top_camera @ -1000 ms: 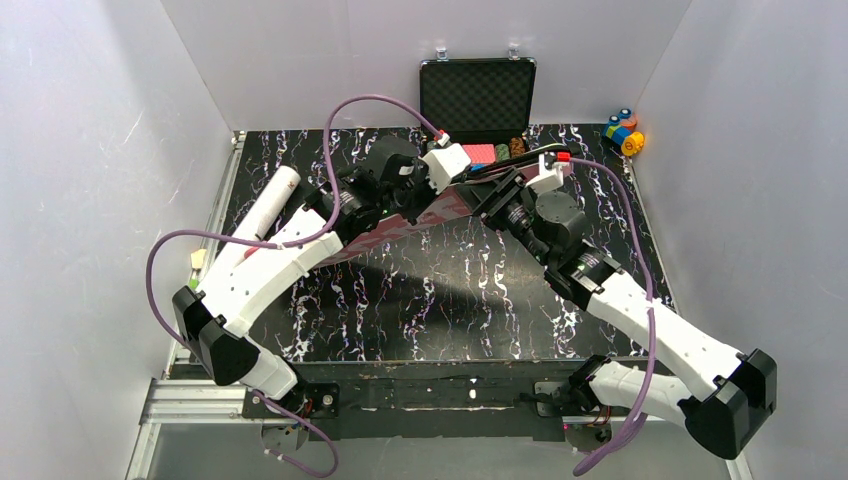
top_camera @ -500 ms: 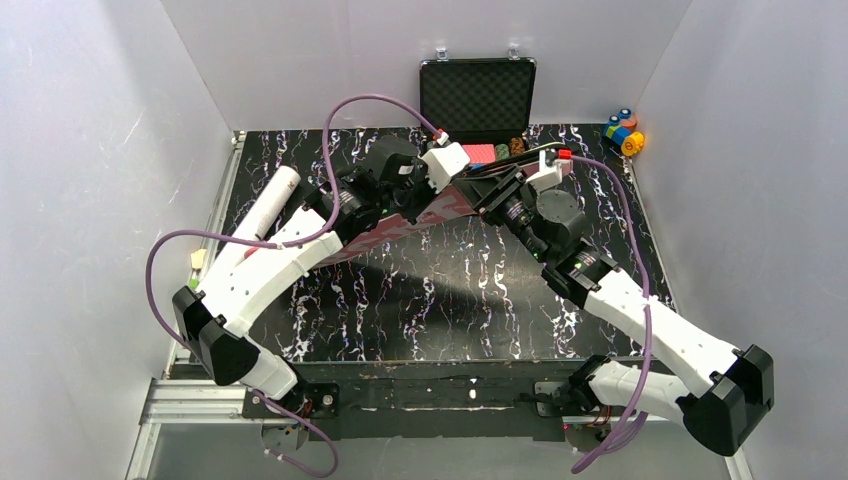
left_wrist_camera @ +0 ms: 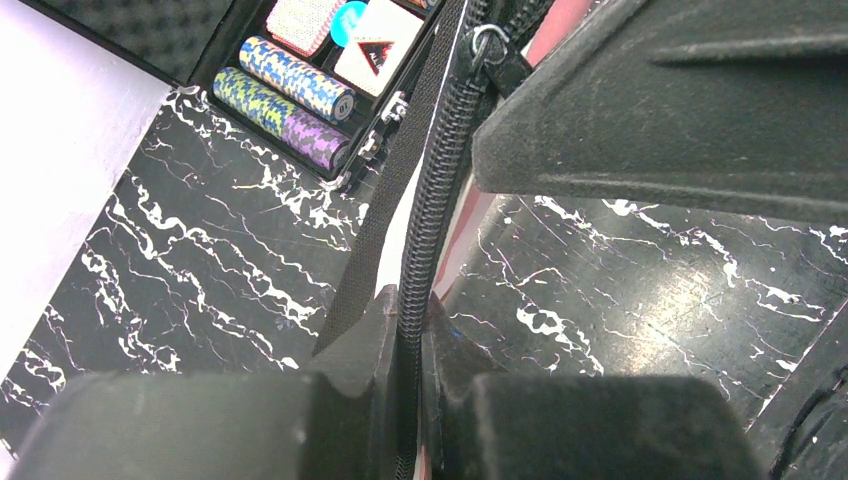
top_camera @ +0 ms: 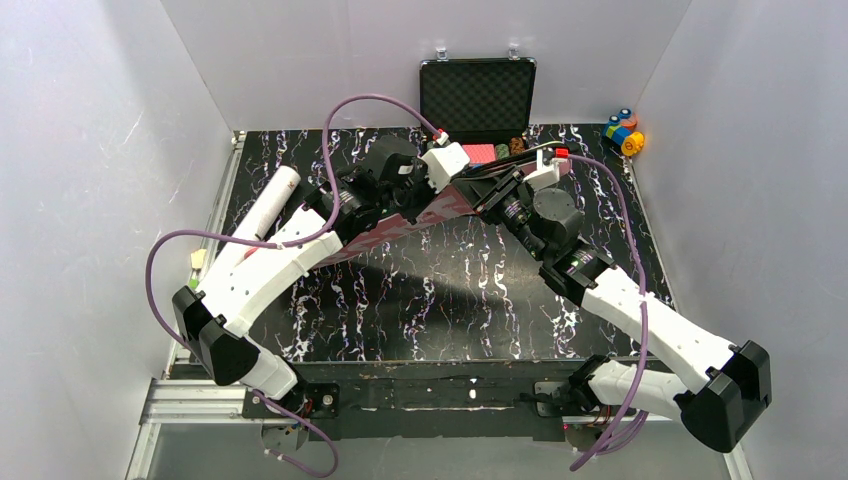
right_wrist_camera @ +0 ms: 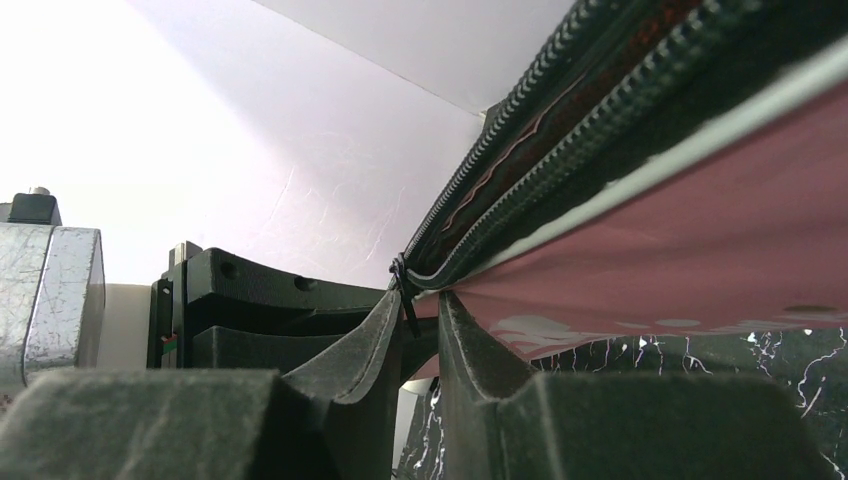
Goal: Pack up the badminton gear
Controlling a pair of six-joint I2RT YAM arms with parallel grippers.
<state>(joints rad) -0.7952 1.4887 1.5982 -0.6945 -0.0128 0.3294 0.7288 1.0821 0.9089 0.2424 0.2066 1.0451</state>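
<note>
The pink bag (top_camera: 455, 203) of the badminton gear hangs lifted between both arms over the back of the table. My left gripper (left_wrist_camera: 408, 320) is shut on its black zipper edge (left_wrist_camera: 432, 190). My right gripper (right_wrist_camera: 422, 295) stands at the bag's middle, its jaws narrowly open with the small zipper pull (right_wrist_camera: 406, 292) hanging in the gap. In the top view the left gripper (top_camera: 428, 203) and right gripper (top_camera: 490, 190) nearly meet at the bag. A long white tube (top_camera: 268, 203) lies on the table at the left.
An open black case (top_camera: 478, 95) stands at the back wall, poker chips (left_wrist_camera: 285, 100) inside it. Colourful toy blocks (top_camera: 625, 130) sit at the back right corner. The walls close in on three sides.
The right gripper's jaws have narrowed around the zipper pull, and the right arm has shifted slightly left towards the bag. The left arm has stayed put.
</note>
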